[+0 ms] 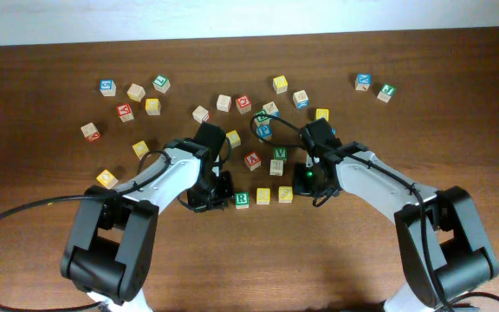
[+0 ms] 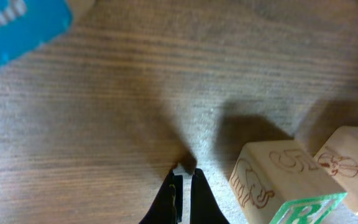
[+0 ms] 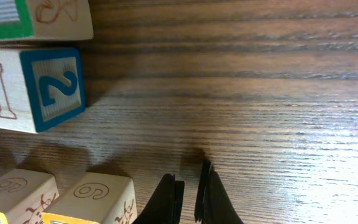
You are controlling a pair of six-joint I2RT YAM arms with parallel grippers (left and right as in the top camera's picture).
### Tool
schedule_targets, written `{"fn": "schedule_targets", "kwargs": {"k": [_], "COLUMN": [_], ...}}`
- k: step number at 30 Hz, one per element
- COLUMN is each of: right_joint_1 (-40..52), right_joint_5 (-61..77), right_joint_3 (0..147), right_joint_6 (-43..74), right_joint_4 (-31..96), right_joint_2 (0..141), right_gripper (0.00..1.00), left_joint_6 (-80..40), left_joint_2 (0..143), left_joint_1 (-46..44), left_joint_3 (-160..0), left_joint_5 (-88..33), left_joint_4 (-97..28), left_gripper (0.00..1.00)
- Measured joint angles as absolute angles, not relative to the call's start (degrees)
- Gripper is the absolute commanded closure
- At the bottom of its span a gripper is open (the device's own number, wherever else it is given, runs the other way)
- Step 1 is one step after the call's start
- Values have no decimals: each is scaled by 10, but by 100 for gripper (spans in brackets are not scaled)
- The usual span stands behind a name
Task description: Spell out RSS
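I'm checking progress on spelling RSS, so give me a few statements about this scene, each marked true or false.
1. A green R block lies in a row with two yellow blocks. True.
2. The left jaws hold the R block. False: they are shut on nothing, with the block off to one side.
3. A blue 2 block shows in the right wrist view. True.
4. The right jaws are wide open. False: they are shut, with only bare table ahead of them.
5. Every block is in the row. False: most lie scattered farther up the table.
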State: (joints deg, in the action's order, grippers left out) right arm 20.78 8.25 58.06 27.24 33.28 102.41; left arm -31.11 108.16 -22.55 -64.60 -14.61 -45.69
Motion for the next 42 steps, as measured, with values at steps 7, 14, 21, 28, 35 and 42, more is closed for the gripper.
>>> {"fn": "schedule_targets", "kwargs": {"k": [7, 14, 21, 28, 35, 42], "right_joint_1": [229, 242, 243, 243, 243, 243], "right_joint_5": [96, 114, 128, 147, 154, 154], "right_joint_3": [581, 581, 581, 581, 581, 581], "right_joint_6": [267, 270, 288, 315, 316, 306], "right_joint_4": [307, 303, 336, 342, 324, 323], "right_joint_2": [1028, 1028, 1029, 1029, 1029, 1029], "right_gripper": [95, 95, 95, 92, 92, 92], "left_joint_6": [-311, -311, -320, -324, -324, -324], "left_joint_2": [1082, 1082, 1082, 1082, 1082, 1082], "left_joint_1": [-237, -255, -256, -259, -259, -259], "left_joint_3": [-645, -644, -644, -644, -644, -644], "left_joint_5": [-146, -146, -150, -150, -170, -174], "left_joint_4": [-417, -393, -427, -414, -393, -396], "left_gripper": [100, 100, 100, 100, 100, 100]}}
